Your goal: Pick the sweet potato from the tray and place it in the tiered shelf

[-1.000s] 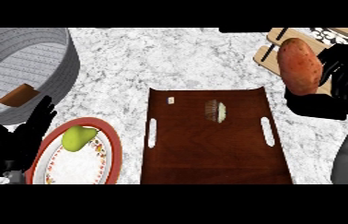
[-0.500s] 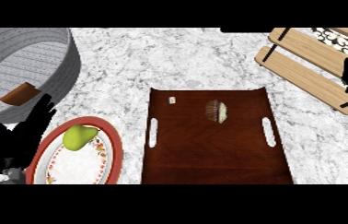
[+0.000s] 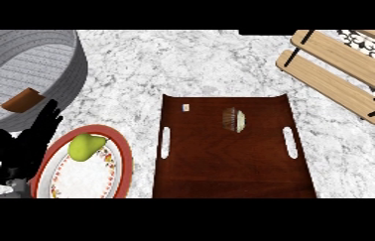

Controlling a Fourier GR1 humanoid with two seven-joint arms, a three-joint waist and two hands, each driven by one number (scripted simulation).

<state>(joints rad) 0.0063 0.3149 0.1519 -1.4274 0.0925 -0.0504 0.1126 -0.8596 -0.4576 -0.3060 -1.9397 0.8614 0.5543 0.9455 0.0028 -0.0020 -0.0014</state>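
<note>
- The tray (image 3: 234, 150) is the landmark: dark wood, slot handles on both sides, with only a small tag and a brown and pale oval object showing on it.
- The sweet potato is nowhere in view, neither on the tray nor on the visible slats of the shelf (image 3: 330, 69), which sits up and right of the tray at the frame's corner.
- The right hand is out of view, so its state cannot be told.
- The left hand (image 3: 29, 141) rests left of the tray, fingers straight and up, holding nothing, beside the plate (image 3: 121, 173).
- A green fruit (image 3: 84, 147) lies on that plate.
- A grey basket (image 3: 70, 66) with a brown object (image 3: 22, 100) inside stands up and left of the tray.
- Judged step: placing on the shelf or just after; doing it well means setting the potato flat on a slat and clearing straight off.
- Counter (image 3: 183, 61): white-grey marble, open between tray and shelf.
</note>
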